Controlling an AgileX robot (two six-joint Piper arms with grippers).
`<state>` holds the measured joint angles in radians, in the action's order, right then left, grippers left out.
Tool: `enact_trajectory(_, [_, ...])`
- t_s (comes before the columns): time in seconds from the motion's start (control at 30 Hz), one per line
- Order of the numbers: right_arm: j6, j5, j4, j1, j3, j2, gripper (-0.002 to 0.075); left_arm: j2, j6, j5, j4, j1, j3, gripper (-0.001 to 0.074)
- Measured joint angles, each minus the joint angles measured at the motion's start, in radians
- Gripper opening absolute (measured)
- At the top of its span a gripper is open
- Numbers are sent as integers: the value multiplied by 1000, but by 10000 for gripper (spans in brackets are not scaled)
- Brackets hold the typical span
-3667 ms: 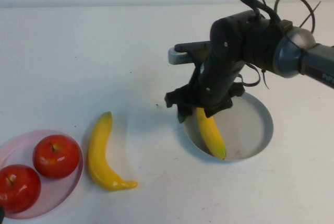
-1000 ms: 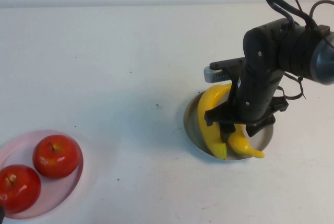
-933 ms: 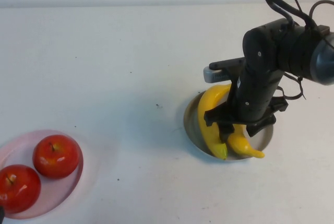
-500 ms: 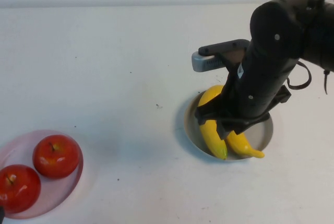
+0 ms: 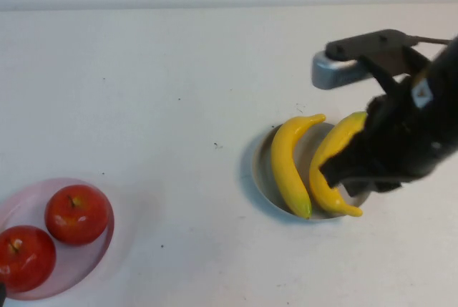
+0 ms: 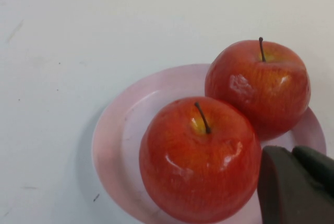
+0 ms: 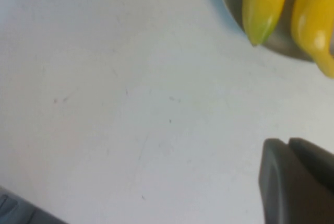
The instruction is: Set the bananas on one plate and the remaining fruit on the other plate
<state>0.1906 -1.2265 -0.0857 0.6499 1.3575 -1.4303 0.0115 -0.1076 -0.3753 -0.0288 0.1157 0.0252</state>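
Yellow bananas (image 5: 308, 167) on grey-blue plate (image 5: 262, 178); right gripper (image 7: 297, 174) closed, empty, above; left gripper (image 6: 295, 182) closed beside apples (image 6: 201, 158)

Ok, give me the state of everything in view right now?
bananas: both lying side by side in the grey-blue plate
apples: both upright on the pink plate
right gripper: shut, empty, raised beside the grey-blue plate
left gripper: shut, empty, by the apples
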Motion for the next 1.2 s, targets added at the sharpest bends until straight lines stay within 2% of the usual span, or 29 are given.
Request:
enact_trajectory(0.13, [-6,-11,-4,0,-146,177,-14,0,0,0,0,0,0,4])
enact_trajectory(0.33, [-29,-12,12,0,-264,396,-15,0,0,0,0,0,0,4])
enact_trajectory(0.5, [-72,127,62,0,-430,532,-15,0,0,0,0,0,0,4])
enact_trajectory(0.63, [2,285,91,-6,-595,614,-15,0,0,0,0,0,0,4])
enact_trajectory(0.77, [12,568,86,-108,-819,711,-15,0,0,0,0,0,0,4])
enact_trajectory(1.0, [12,1059,69,-398,-1263,1049,-15,0,0,0,0,0,0,4])
enact_trajectory(1.1, [12,1165,114,-471,-1368,1173,-15,0,0,0,0,0,0,4])
enact_trajectory(1.2, [9,1130,148,-516,-1382,1277,-15,0,0,0,0,0,0,4])
